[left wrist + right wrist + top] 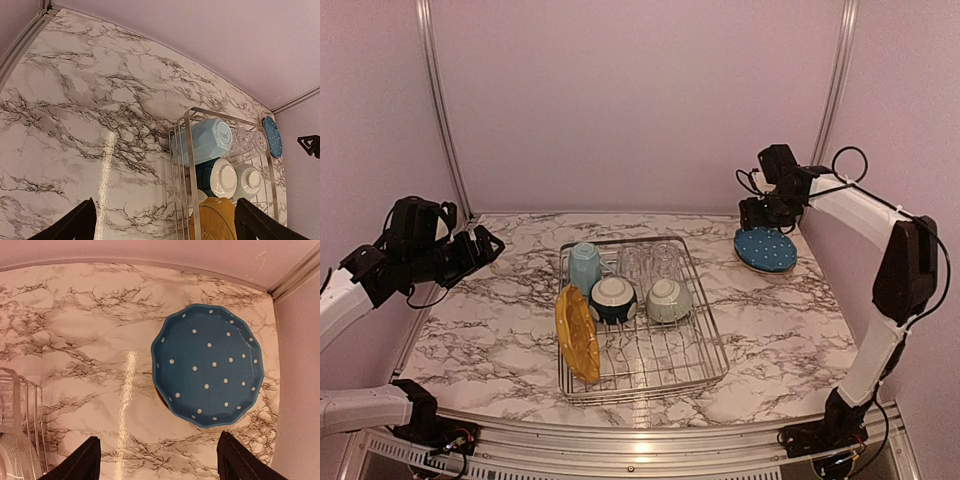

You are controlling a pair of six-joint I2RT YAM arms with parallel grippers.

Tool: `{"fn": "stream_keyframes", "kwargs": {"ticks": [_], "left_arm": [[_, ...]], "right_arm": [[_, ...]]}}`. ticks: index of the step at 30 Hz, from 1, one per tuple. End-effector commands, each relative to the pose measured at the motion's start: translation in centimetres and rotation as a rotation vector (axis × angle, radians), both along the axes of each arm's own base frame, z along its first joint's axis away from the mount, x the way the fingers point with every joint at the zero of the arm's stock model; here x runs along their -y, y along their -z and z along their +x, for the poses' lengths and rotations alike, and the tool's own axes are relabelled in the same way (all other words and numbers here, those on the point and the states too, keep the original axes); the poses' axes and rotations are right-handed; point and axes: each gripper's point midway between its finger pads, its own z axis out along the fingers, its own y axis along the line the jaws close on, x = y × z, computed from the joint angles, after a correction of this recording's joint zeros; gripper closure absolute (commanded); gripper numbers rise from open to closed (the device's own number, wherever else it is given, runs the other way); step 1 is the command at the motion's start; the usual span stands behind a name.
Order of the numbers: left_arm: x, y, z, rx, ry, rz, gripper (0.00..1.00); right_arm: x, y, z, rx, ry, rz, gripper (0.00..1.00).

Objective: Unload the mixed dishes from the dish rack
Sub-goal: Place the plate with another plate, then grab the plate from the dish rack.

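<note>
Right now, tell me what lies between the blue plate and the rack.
Only bare table lies between the blue plate and the rack; the top and right wrist views both show that.

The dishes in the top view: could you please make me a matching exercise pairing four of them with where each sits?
1 yellow plate
2 blue dotted plate
3 light blue mug
4 grey-green bowl

A outside the dish rack, far right
B rack's far left corner
C on edge, rack's left side
D upturned, right of the teal-and-white bowl

Pairs: 1-C, 2-A, 3-B, 4-D
</note>
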Motion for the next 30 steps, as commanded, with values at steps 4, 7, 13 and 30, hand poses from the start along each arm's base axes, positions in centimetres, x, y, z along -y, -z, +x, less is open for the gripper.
{"fn": "stream_keyframes", "kwargs": {"ticks": [4,7,13,30], "left_arm": [[0.4,0.4,0.3,-0.003,0.022,0.011,0.01],[0.7,0.7,0.5,-0.010,0.030,0.010,0.01],[1.8,1.1,1.0,-0.029,0.070,-0.013,0.01],[2.6,0.7,0.6,-0.041,0.083,-0.088,0.01]], "right_arm": [[-7.2,-4.1,-5.2,0.114,-0.227,0.499,0.23],[-7.6,-6.0,-7.6,0.159,-0.250,0.596,0.23],[-9.9,-7.8,-11.5,0.161,-0.287,0.802,0.21],[-35.1,-8.2,-24.6,-0.107,-0.769,1.074,0.18]]}}
